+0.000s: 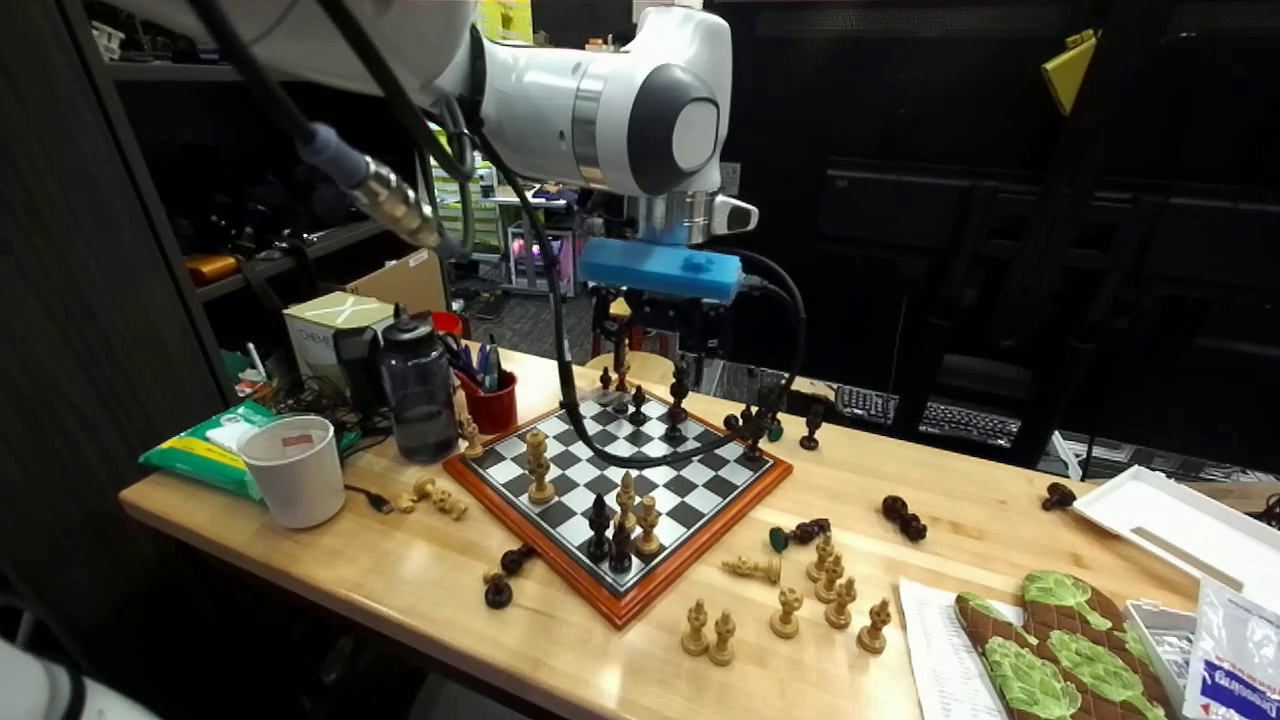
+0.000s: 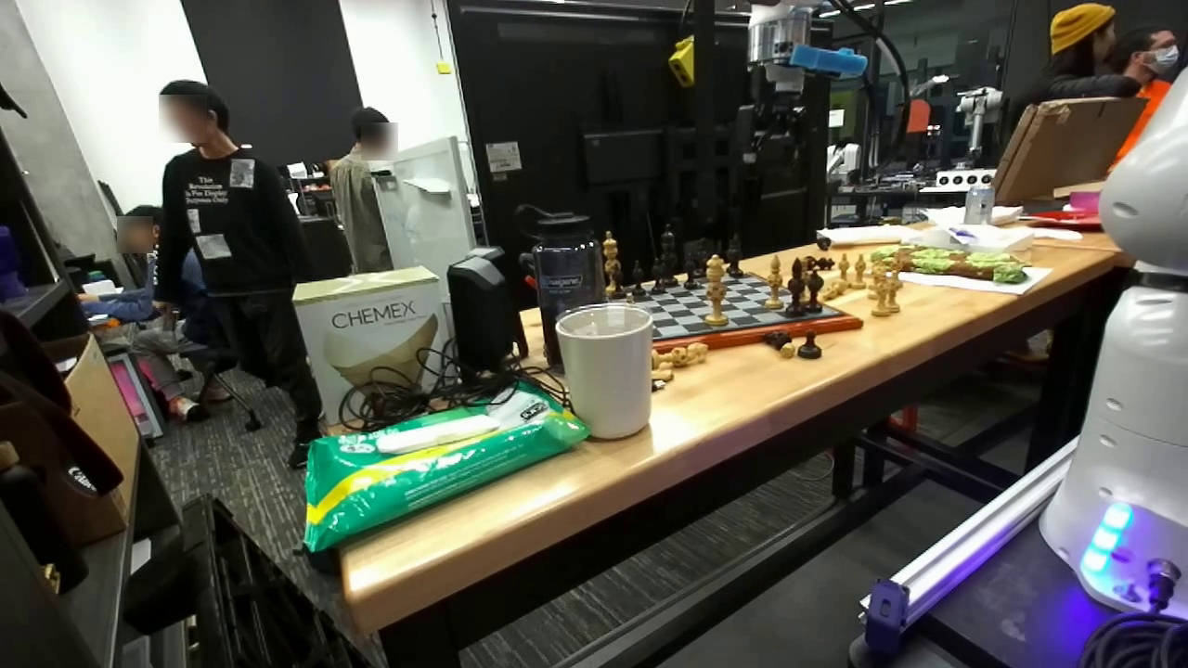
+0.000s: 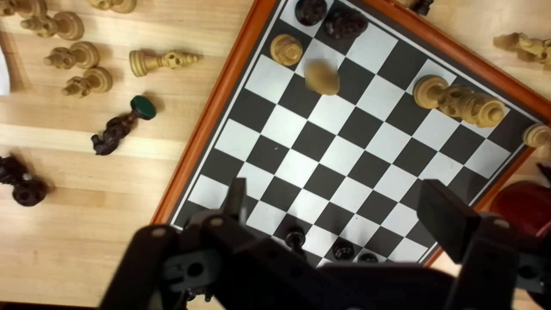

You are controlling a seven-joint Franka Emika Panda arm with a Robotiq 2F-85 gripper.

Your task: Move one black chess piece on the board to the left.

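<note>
The Robotiq gripper [image 3: 335, 191] hung empty, jaws spread. Centring above one black chess piece [image 3: 295, 239] before descending seemed wise.

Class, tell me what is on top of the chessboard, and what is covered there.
The chessboard bears pale pieces and black pieces. The surface directly beneath them is covered. In the wrist view, the claw also hides part of the chessboard.

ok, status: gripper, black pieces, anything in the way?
Gripper open, nothing held, above the chessboard. Black pieces standing on it; which one to move, unclear. Cable loop passes in front of it in an exterior view; clearance can't be judged.
</note>
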